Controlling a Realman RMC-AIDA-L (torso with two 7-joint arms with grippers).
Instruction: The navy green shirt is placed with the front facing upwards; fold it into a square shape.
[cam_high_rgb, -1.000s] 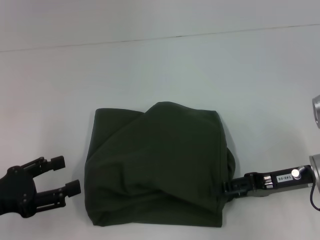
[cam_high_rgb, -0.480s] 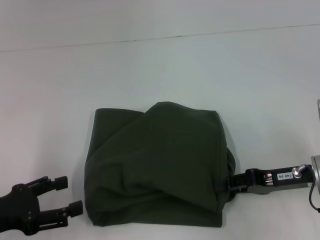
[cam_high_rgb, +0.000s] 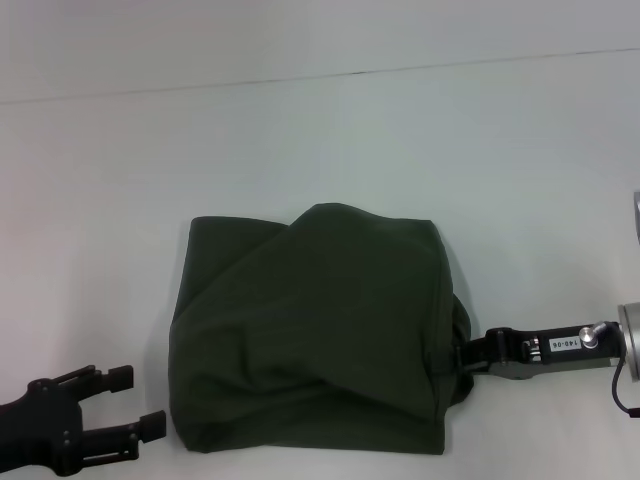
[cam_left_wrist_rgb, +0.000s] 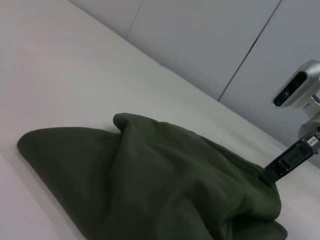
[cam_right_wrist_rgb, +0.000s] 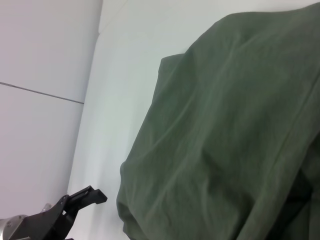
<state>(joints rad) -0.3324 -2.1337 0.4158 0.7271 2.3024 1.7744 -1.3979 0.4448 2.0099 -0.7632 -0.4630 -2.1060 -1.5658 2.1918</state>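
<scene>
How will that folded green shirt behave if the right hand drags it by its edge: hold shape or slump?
Probably slumps: the navy green shirt lies in soft, rumpled layers. Its loose folds would likely slide apart rather than move together. It looks light, so the right hand at its edge may shift it easily. The left hand is apart.

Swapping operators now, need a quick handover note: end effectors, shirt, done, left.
Left end effector: open, empty, on the table's near left, apart from the shirt's left edge.
Right end effector: tips at the shirt's right edge; cannot tell whether it grips.
Navy green shirt: centre of the table, folded into a rough square, plain side up, no lettering showing.
Done: main folds are in.
Left: top edge is uneven and a lump bulges at the right edge; probably tidy those, then clear both arms.
</scene>
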